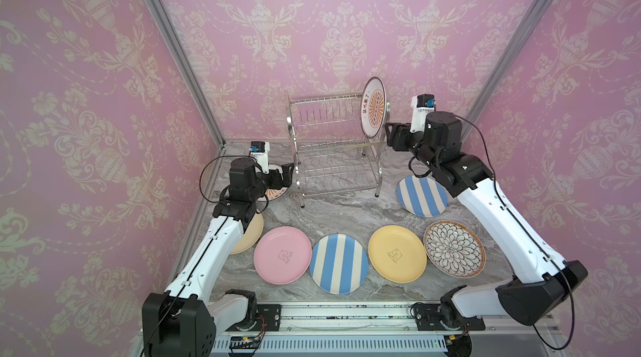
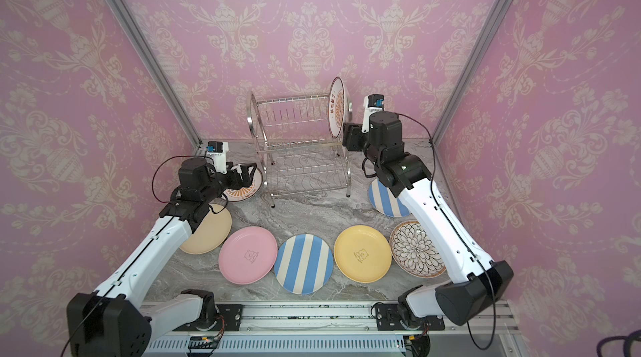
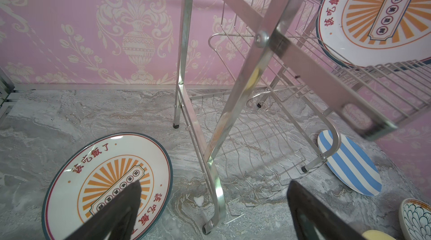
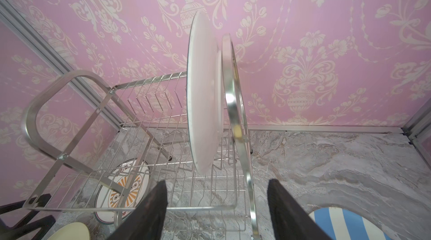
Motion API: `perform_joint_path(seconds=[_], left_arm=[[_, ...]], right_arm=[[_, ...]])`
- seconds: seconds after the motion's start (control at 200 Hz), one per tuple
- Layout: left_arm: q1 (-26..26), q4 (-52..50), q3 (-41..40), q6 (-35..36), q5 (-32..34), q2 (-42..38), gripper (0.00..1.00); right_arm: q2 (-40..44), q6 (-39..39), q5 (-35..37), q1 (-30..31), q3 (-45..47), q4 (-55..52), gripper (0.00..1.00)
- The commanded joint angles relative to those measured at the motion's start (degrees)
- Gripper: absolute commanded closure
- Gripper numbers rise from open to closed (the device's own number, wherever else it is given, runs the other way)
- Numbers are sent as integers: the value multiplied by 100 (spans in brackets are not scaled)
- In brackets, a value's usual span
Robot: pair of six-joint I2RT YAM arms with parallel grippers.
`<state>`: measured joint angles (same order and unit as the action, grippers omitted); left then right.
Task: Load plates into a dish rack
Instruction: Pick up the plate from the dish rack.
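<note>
Sunburst plate (image 1: pixel 374 109) stands upright in dish rack (image 1: pixel 329 148), top shelf, end slot nearest right jaws. Only 1 of 8 loaded. Other top slots bare. Lower shelf (image 1: pixel 333 175) bare too.

7 to go, all flat on worktop (image 1: pixel 347 209):
- second sunburst plate (image 3: pixel 107 168)
- cream plate (image 2: pixel 208 230)
- pink plate (image 1: pixel 282 254)
- striped plate (image 1: pixel 339 263)
- yellow plate (image 1: pixel 397 253)
- black-petal plate (image 1: pixel 453 248)
- second striped plate (image 1: pixel 421 196), beside rack leg

Left jaws open, holding nothing, high over second sunburst plate. Right jaws open, holding nothing, just beside racked plate.

Guess: job barely begun.
</note>
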<state>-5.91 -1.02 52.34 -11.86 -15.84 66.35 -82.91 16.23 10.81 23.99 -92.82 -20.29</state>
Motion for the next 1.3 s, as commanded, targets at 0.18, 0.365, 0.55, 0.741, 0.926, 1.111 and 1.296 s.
perform_joint_path(seconds=[0.18,0.365,0.55,0.741,0.926,1.111,1.296], left_arm=[[393,276,61,-220,-884,154,1],[566,353,50,-206,-970,311,1],[635,312,300,-98,-1135,566,1],[670,352,440,-106,-1290,794,1],[684,417,487,-156,-1360,880,1],[684,427,422,-110,-1334,810,1],[694,407,440,-61,-1378,836,1]], right_arm=[[-1426,-736,1220,369,-1594,-394,33],[-1865,-950,1678,450,-2162,-719,44],[-2287,-1168,2145,624,-2825,-1125,59],[-2480,-1200,2536,626,-3125,-1459,60],[-2302,-1145,2553,598,-2907,-1241,53],[-2370,-909,2242,589,-2953,-1265,58],[-2475,-805,2013,615,-3069,-1168,75]])
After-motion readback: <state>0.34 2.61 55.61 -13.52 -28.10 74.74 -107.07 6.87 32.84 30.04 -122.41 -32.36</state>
